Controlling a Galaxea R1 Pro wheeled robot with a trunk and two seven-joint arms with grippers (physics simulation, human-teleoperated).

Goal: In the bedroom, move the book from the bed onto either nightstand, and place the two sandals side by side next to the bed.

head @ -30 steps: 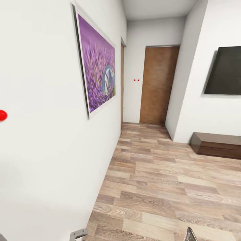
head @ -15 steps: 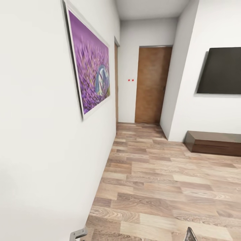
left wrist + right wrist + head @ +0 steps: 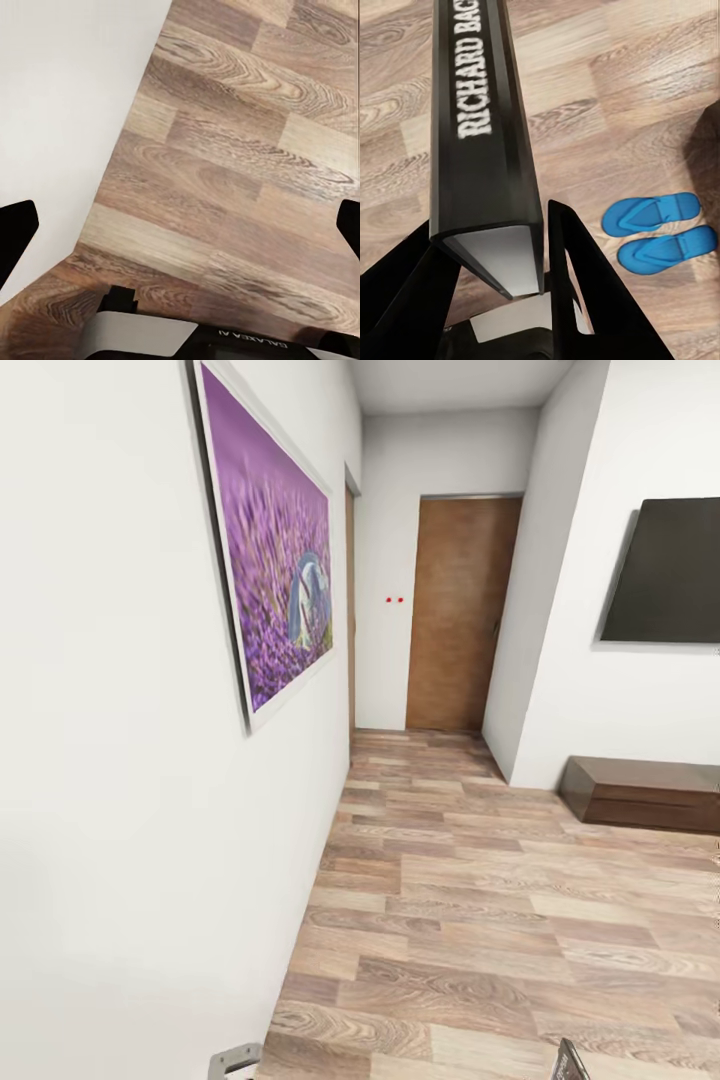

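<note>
Wood-plank floor [image 3: 607, 90], right gripper [image 3: 502, 255] clamping the book [image 3: 480, 150], sandals [image 3: 660, 232] paired beside it, left gripper [image 3: 180, 225] spread wide.

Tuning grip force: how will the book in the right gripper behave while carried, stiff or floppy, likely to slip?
The book, pinched edgewise in the right gripper, stands straight out without sagging, so it is probably stiff enough. It looks thick, so likely fairly heavy. Its cover appears glossy, so it might slide between the fingers under jolts.

White lettering "RICHARD BAC", cut off, along book [image 3: 484, 142] spine, upside-down "GALAXEA AI" on robot body [image 3: 225, 341]
</note>
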